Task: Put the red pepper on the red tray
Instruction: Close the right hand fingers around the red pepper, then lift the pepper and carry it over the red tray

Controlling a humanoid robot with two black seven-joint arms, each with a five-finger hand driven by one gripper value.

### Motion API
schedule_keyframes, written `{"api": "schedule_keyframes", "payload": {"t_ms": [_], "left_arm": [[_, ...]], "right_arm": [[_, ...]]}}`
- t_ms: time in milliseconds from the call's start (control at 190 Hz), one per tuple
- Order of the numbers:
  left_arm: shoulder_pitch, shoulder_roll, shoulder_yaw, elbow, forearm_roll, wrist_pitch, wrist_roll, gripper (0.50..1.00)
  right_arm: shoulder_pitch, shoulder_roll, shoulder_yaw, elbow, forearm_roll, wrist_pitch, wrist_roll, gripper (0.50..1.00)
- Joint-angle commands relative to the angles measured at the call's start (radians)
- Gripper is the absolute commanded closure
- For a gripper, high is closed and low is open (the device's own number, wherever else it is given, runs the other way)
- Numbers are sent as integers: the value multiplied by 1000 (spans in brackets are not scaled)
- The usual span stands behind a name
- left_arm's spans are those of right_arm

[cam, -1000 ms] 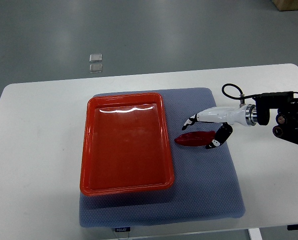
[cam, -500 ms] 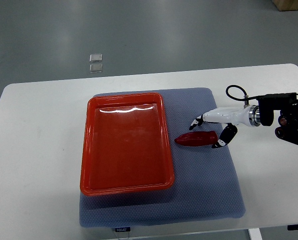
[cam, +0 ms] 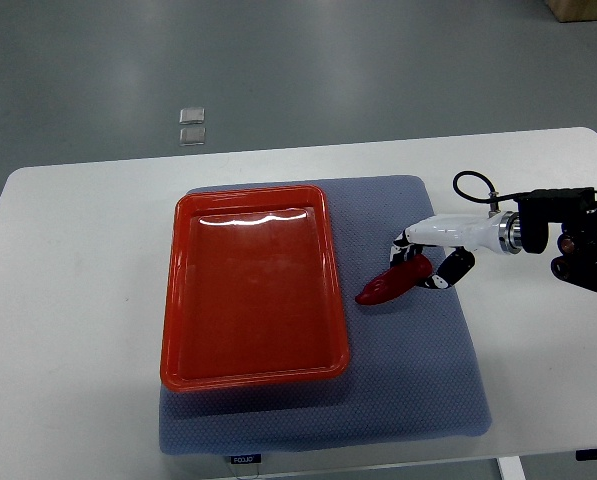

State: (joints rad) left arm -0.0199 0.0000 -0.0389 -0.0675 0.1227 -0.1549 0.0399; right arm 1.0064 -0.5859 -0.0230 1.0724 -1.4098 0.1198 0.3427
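Red and empty, the tray (cam: 254, 290) sits on the left part of the blue-grey mat (cam: 408, 380), and everything else can be placed from it. Just off the tray's right rim lies the red pepper (cam: 390, 284), apart from the rim, its long axis slanting: the low tip points toward the tray, the upper end rises away to the right. That upper end sits between the curled fingers of the right hand (cam: 428, 262), which appears to grip the pepper from the far side. So the tray lies straight left of the hand, a short carry leftward along the pepper's own line. No left arm shows.
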Motion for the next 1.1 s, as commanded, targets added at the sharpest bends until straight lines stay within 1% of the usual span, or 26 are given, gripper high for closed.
{"api": "schedule_keyframes", "payload": {"t_ms": [0, 16, 42, 63, 84, 163, 442, 742, 879, 1095], "left_arm": [[0, 0, 1, 0, 0, 1, 0, 500], [0, 0, 1, 0, 0, 0, 0, 500], [0, 0, 1, 0, 0, 0, 0, 500], [0, 0, 1, 0, 0, 0, 0, 500], [0, 0, 1, 0, 0, 0, 0, 500], [0, 0, 1, 0, 0, 0, 0, 500], [0, 0, 1, 0, 0, 0, 0, 500], [0, 0, 1, 0, 0, 0, 0, 500], [0, 0, -1, 0, 0, 0, 0, 500], [0, 0, -1, 0, 0, 0, 0, 500]], "right_arm": [[0, 0, -2, 0, 0, -2, 1, 889], [0, 0, -2, 0, 0, -2, 1, 895], [0, 0, -2, 0, 0, -2, 1, 924], [0, 0, -2, 0, 0, -2, 1, 932], [0, 0, -2, 0, 0, 0, 1, 959], [-2, 0, -8, -2, 2, -2, 1, 1000], [12, -11, 0, -8, 15, -5, 13, 1000], [107, -17, 3, -8, 69, -3, 21, 1000], [135, 5, 3, -8, 104, -5, 19, 1000], [166, 126, -3, -11, 112, -6, 21, 1000]]}}
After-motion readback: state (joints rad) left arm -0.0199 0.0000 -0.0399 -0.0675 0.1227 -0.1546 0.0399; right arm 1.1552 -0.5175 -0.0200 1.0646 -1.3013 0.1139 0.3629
